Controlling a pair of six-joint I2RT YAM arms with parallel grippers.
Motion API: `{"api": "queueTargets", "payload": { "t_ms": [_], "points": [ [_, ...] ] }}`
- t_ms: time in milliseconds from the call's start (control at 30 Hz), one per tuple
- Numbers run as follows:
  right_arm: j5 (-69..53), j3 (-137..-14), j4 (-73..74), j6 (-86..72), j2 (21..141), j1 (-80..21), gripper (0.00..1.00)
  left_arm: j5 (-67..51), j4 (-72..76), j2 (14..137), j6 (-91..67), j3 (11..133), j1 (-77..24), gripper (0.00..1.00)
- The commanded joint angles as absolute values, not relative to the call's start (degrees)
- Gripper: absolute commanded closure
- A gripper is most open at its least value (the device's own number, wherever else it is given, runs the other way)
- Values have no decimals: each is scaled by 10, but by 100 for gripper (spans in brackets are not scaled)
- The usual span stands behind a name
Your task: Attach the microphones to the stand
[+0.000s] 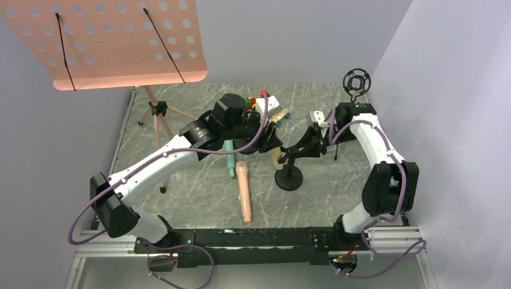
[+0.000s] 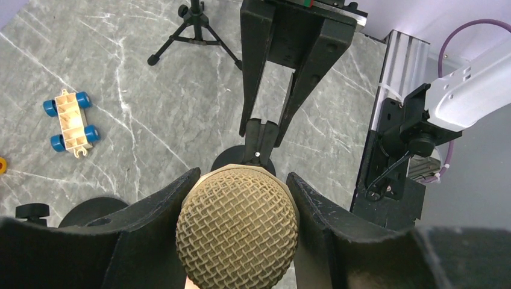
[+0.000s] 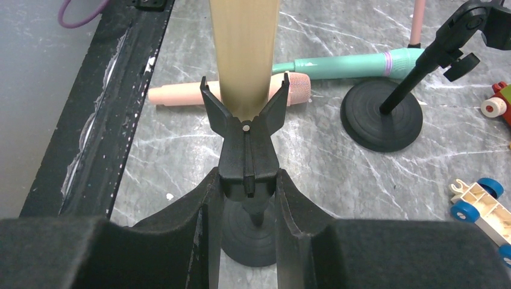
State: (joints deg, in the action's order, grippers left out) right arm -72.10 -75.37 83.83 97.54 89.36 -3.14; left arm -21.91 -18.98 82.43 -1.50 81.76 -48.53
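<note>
Where the yellow microphone is: off the table, its mesh head between the left claw's pads and its handle lying in the fork of the clip on top of the stand.
Seating: the handle lies between the two prongs. Whether it has pressed fully home is hard to tell, though the right wrist view looks straight into the fork.
Left claw: about half open, both pads pressed on the sides of the mesh head.
Right claw: narrowed to a partway gap, clamped on the clip's neck just below the fork and bracing it.
Step in hand: pushing the handle into the clip. I judge it best done with the handle in line with the slot, pressing straight into the fork while the right claw braces the clip so the stand does not tip. Release the head first, then the clip once the microphone holds on its own.
Pink microphone: flat on the table near the stand's base, not yet attached.
Green microphone: flat on the table just beside the pink one, likewise waiting.
Second stand: round base, near one end of the green microphone.
Toy car: well apart from the work.
</note>
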Motion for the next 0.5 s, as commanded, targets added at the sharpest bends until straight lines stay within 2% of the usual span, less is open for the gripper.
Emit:
{"api": "queueTargets", "payload": {
  "t_ms": [0, 467],
  "points": [
    [-729, -769, 856, 995, 899, -34, 95, -238, -142, 831, -9, 825, -489, 100],
    [-728, -769, 856, 999, 906, -34, 95, -241, -112, 861, -18, 797, -489, 100]
  ]
}}
